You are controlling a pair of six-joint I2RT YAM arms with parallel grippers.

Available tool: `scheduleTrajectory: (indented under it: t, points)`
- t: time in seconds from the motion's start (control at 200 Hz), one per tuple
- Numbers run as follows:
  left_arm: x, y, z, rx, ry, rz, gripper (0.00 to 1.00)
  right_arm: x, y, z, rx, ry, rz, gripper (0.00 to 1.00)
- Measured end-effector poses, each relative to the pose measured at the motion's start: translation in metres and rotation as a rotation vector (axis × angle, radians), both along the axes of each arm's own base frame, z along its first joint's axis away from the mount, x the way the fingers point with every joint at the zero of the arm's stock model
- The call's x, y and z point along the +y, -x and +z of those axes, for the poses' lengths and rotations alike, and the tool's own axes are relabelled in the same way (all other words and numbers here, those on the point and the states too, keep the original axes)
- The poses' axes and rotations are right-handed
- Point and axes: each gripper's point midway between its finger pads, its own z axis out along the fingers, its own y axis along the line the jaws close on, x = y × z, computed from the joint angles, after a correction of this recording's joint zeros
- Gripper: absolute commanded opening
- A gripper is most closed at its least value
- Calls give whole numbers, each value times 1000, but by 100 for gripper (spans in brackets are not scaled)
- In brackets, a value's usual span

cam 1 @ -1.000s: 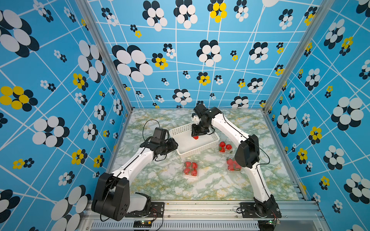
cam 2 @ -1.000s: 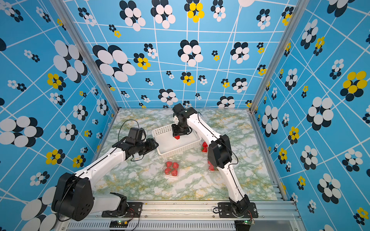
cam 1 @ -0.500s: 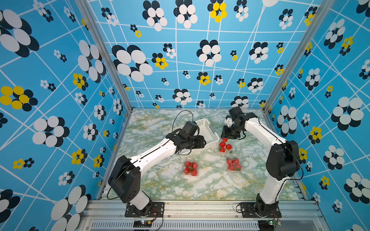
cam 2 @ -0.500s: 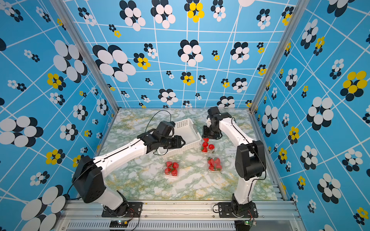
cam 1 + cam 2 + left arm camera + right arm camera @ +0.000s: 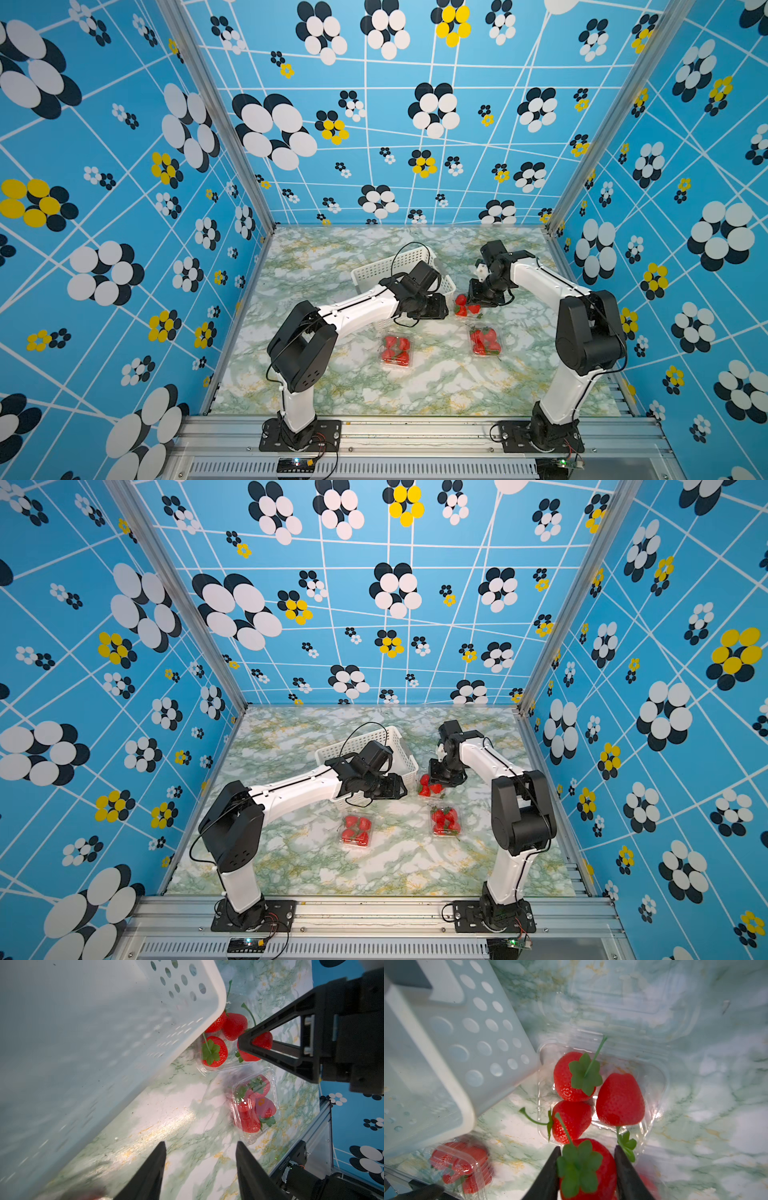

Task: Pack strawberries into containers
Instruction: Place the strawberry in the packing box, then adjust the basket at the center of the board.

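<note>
Held berry: the held berry (image 5: 588,1176) is pinched at its flanks with its cap up. This probably lets it go down tip-first into the last gap.
Where it is: in a top view the held berry hangs over the open box (image 5: 466,316), which sits on the table (image 5: 415,386) at 4 o'clock of the basket (image 5: 386,266). I cannot tell whether it touches the box floor.
Open box: three berries (image 5: 620,1099) already lie inside. The lid (image 5: 623,991) is folded flat back, leaving the mouth free from above.
Shut boxes: two shut boxes (image 5: 395,350) are full and closed. They stand at 8 and 5 o'clock of the open box, apart from it, so I judge them done.
Basket: it is just beside the open box, and its corner overhangs one edge of the box. No fruit shows in what is visible of it.
Right claw: the right claw (image 5: 587,1149) is clenched on the held berry. The fingers are only as wide as the fruit and point down.
Left claw: the left claw (image 5: 200,1145) is released. The fingers are well spread with only table between them, holding and touching nothing. It hovers beside the basket at 9 o'clock of the open box, probably to stay clear.
Stage: I judge this the final placement, with lowering, letting go and closing the lid not yet done.
</note>
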Motion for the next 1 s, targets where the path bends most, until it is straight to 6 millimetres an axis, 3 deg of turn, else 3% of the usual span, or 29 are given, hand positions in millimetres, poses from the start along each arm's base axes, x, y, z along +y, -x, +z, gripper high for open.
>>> scheduleTrajectory:
  t: [0.295, 0.999]
  points:
    - [0, -1, -19, 34, -25, 10, 54, 0, 0, 0, -2, 3, 2, 34]
    - [24, -12, -43, 78, -53, 85, 54, -2, 1, -13, 27, 17, 18, 50]
